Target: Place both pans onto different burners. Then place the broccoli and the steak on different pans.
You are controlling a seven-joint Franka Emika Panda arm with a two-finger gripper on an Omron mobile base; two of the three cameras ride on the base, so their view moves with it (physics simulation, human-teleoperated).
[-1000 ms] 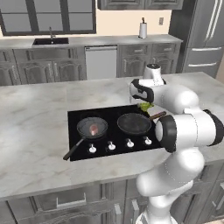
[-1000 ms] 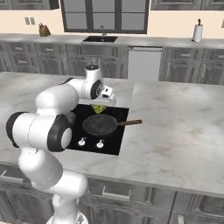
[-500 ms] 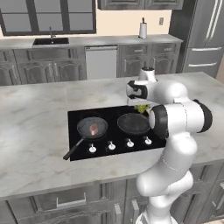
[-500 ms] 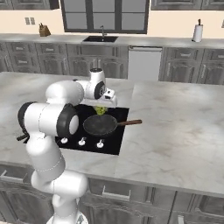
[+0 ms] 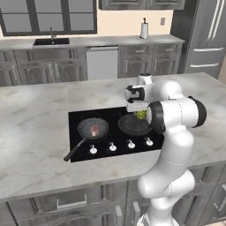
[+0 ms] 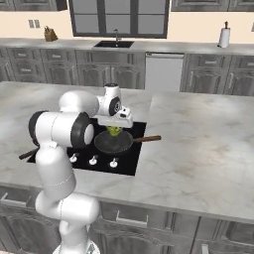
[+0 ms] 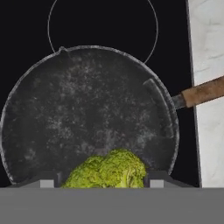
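Note:
My gripper (image 5: 140, 113) hangs over the right side of the black cooktop (image 5: 110, 115), shut on the broccoli (image 5: 141, 115), a small green floret. Right below it lies the brown-handled pan (image 5: 132, 126), with nothing in it. From the hand view the broccoli (image 7: 107, 169) sits between my fingertips (image 7: 48, 181) above that pan (image 7: 87, 109), whose handle (image 7: 203, 92) points out over the counter. The other pan (image 5: 92, 128), with a long black handle, rests on the left burner and holds the pinkish steak (image 5: 94, 129). On the right base view the broccoli (image 6: 114, 131) hovers just above the pan (image 6: 114, 143).
A free burner ring (image 7: 103, 22) lies beyond the brown-handled pan. White knobs (image 5: 130, 144) line the cooktop's front edge. Marble counter (image 6: 198, 139) stretches to both sides. A sink (image 5: 52, 42) and a paper towel roll (image 5: 144, 30) stand on the far counter.
My gripper has carried the broccoli slightly forward and down, so it now hangs over the brown-handled pan. The arm's elbow has swung upright. Pans and steak have not moved.

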